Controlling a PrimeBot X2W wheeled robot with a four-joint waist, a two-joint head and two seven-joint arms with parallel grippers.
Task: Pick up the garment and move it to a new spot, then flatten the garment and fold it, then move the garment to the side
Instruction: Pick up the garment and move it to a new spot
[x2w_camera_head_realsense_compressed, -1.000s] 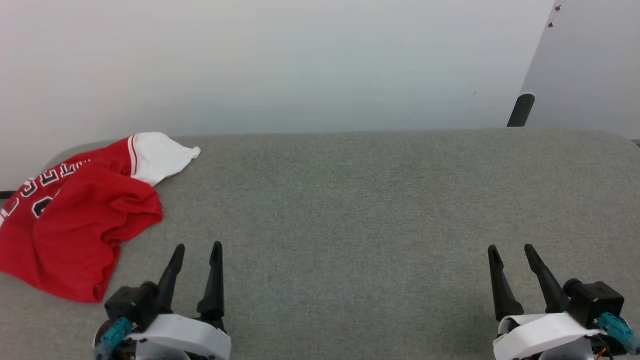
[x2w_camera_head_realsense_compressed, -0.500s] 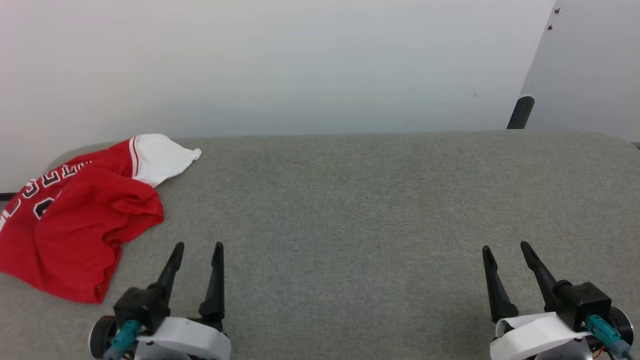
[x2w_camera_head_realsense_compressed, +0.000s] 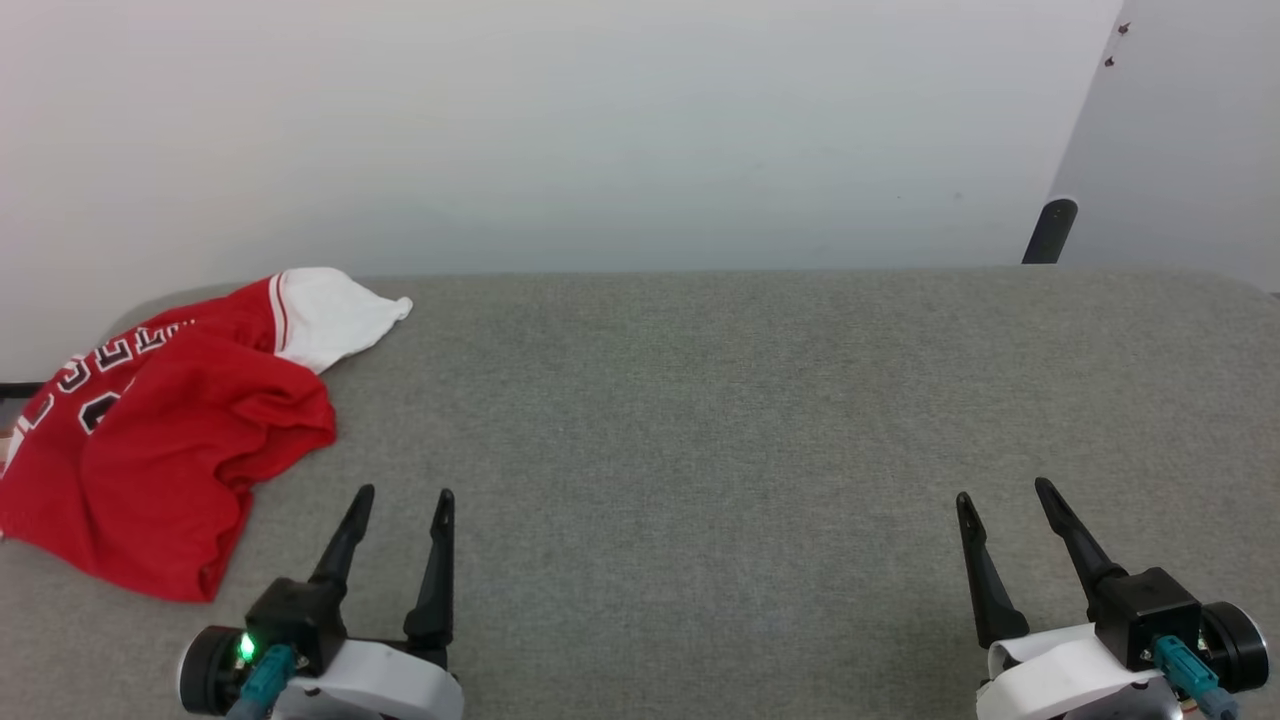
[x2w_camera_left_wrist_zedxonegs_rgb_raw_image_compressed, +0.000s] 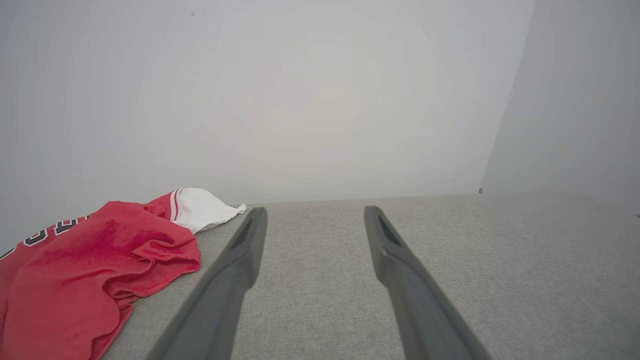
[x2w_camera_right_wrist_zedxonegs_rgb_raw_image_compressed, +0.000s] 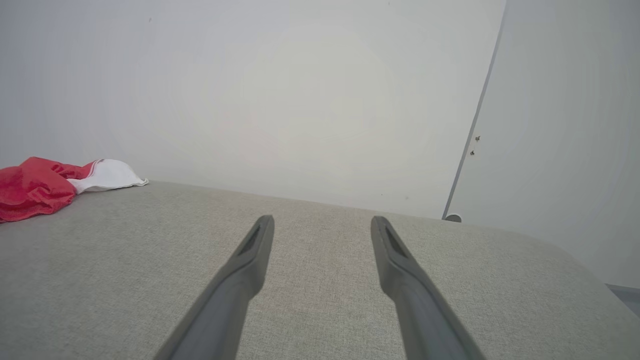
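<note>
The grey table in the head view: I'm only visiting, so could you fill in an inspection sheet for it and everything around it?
Surface: grey fabric-covered table, flat, with rounded far corners.
Job's things: garment, red with a white sleeve, lies crumpled at the far left of the table, unfolded; its black lettering is partly hidden.
Clutter: nothing seen.
Grippers: left gripper and right gripper are both open, hold nothing, and stand apart from the garment.
Cables: teal plug on the left wrist, teal plug on the right wrist; nothing trailing on the table.
Surroundings: plain white wall behind; dark post and a pale panel at the far right.
</note>
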